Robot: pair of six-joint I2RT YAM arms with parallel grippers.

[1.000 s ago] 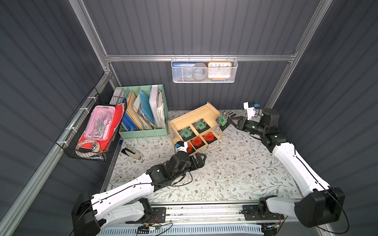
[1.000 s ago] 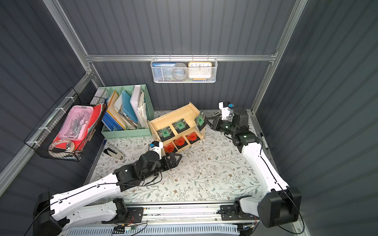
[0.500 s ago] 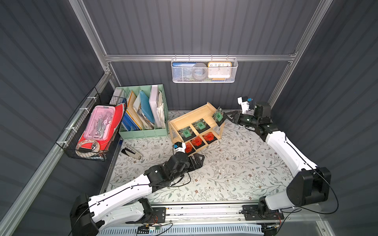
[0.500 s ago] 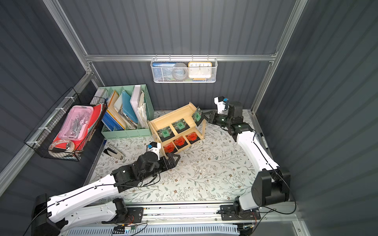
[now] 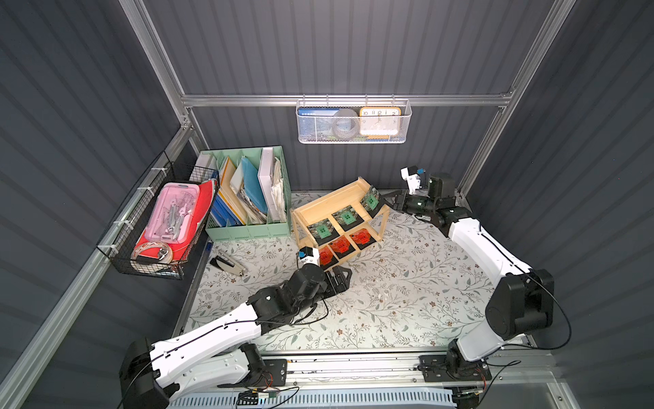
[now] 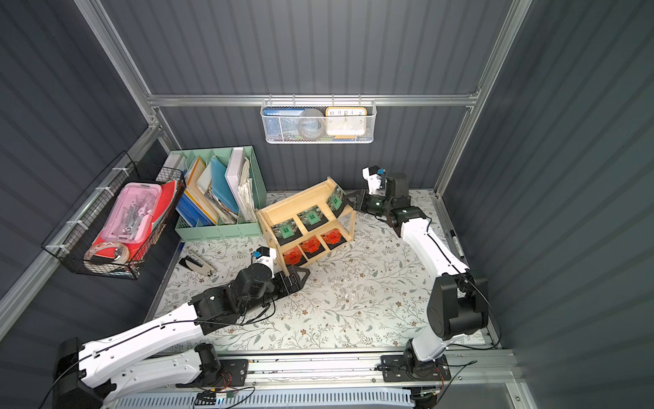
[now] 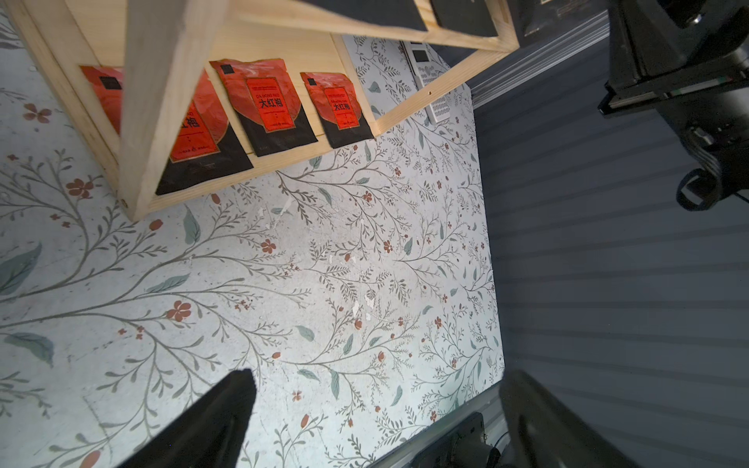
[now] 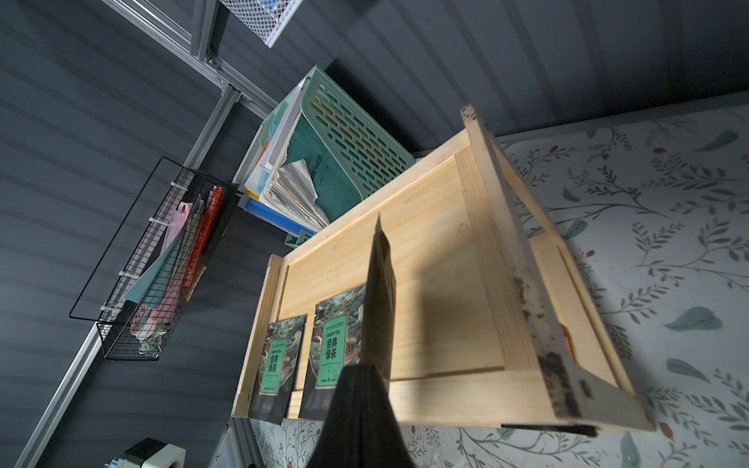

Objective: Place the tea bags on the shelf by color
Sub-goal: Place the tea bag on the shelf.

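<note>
Far left, I see a black wire basket (image 5: 148,263) hanging on the wall. Next to it stands a mint-green plastic file organizer (image 5: 247,232) full of papers. My left gripper (image 5: 342,278) is well above the flowery table cover (image 5: 389,283), just in front of the small two-level shelf of light wood (image 5: 329,196). Its two fingers are spread wide and there is nothing between them.

On the shelf's bottom level lie three flat black tea bags with orange-red labels (image 5: 341,245), side by side in a row. On the top level lie two flat black tea bags with green labels (image 5: 321,230), also side by side. The third green tea bag (image 5: 370,201) is at the right end of the top level. It stands up on its edge, pinched tight in my right gripper (image 5: 384,202). I cannot tell if that bag touches the wood.
</note>
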